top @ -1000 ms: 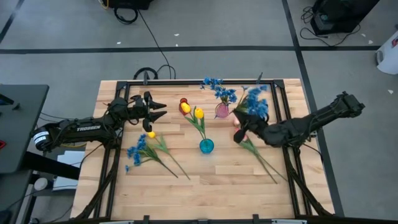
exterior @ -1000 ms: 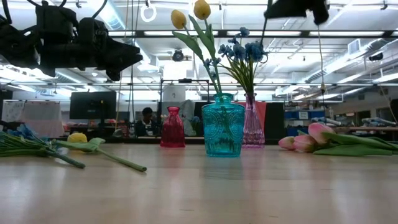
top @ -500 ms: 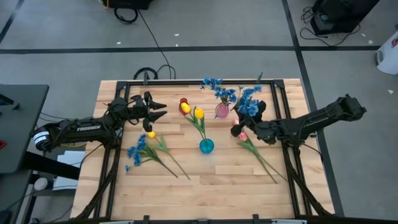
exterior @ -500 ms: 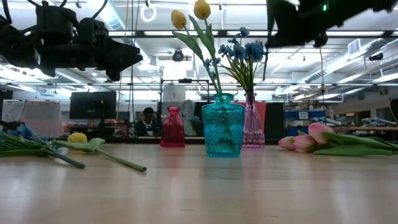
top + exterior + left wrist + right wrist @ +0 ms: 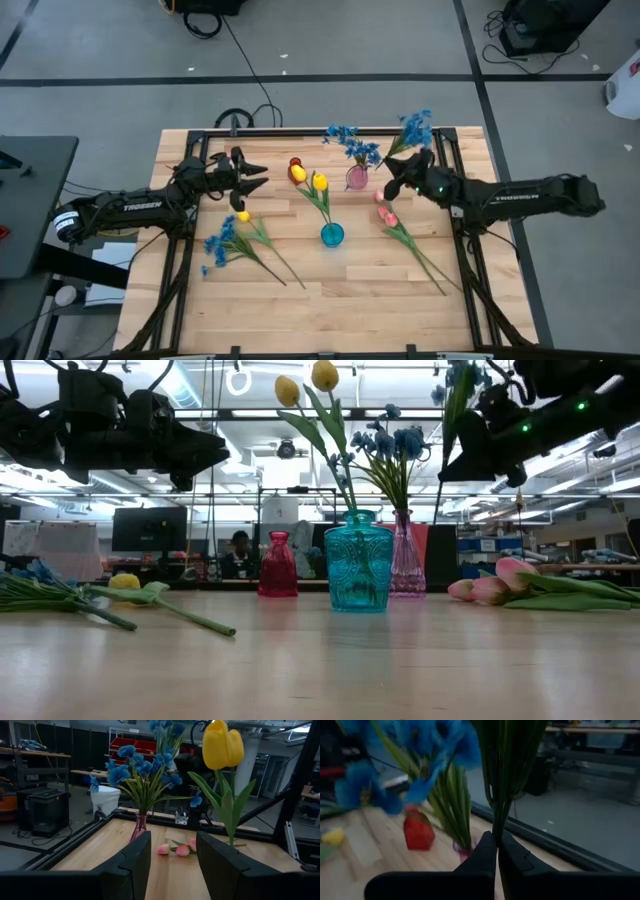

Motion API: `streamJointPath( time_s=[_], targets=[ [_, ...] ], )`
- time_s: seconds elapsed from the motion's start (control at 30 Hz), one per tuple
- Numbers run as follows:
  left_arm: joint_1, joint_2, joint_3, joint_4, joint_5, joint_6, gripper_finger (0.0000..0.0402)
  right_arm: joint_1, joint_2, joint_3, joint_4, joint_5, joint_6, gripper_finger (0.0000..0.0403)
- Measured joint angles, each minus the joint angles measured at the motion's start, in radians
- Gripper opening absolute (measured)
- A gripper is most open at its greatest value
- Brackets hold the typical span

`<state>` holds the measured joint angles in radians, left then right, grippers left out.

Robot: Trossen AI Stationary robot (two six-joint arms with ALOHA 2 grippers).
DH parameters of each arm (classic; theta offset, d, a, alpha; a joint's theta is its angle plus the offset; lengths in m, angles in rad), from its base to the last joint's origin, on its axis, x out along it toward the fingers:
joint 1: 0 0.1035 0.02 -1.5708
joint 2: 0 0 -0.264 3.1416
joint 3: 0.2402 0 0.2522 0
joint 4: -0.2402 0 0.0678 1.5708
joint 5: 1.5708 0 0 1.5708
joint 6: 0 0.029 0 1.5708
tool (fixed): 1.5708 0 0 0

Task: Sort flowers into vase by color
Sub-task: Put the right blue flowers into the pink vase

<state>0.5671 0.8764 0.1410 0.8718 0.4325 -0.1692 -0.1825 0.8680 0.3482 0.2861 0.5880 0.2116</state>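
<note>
My right gripper (image 5: pixel 392 188) is shut on a blue sprig (image 5: pixel 414 130) and hovers just right of the pink vase (image 5: pixel 357 179), which holds blue flowers (image 5: pixel 350 146). The teal vase (image 5: pixel 332 235) holds two yellow tulips (image 5: pixel 320 182). A red vase (image 5: pixel 277 565) stands behind it. Pink tulips (image 5: pixel 385 212) lie flat on the table at the right. Blue sprigs (image 5: pixel 222 241) and a yellow tulip (image 5: pixel 243 215) lie at the left. My left gripper (image 5: pixel 256 178) hangs open above the table's far left, holding nothing. My right gripper pinches the blue sprig's bunched green stems (image 5: pixel 498 827) between its two shut fingers, low on the stems. The fingers come about level from the table's right. The sprig rises above them, leaning toward the far edge, lifted clear of the table and vases.
A black frame rail (image 5: pixel 455 200) runs along the table's edges. Bare wood (image 5: pixel 340 300) lies along the near side. In the low view a person (image 5: pixel 240 545) sits far behind the table.
My right gripper, still shut on the blue sprig, has sunk and swung toward the far edge, ending beside the pink vase. The sprig has gone with it, its blossoms now over the far rail. My left gripper has kept still.
</note>
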Motion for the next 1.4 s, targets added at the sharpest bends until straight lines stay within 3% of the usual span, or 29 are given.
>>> streamJointPath(
  time_s=[0.3,0.57,0.77,0.97,1.4],
  targets=[
    [0.000,0.000,0.000,0.000,-0.016,0.000,0.0163,-0.240,0.011,-0.009,0.158,-0.353,-0.103,0.0013],
    [0.000,0.000,0.000,-0.001,-0.017,0.000,0.0163,-0.334,0.013,-0.009,0.220,-0.585,-0.116,0.0013],
    [0.000,0.000,0.000,-0.001,-0.045,0.000,0.0163,-0.337,0.037,-0.009,0.231,-0.631,-0.113,0.0013],
    [0.000,0.000,0.000,-0.001,-0.049,-0.001,0.0163,-0.336,0.139,-0.009,0.311,-0.657,-0.115,0.0013],
    [0.000,0.000,0.000,-0.001,-0.064,-0.017,0.0163,-0.296,0.226,-0.005,0.368,-0.637,-0.164,0.0013]
  ],
)
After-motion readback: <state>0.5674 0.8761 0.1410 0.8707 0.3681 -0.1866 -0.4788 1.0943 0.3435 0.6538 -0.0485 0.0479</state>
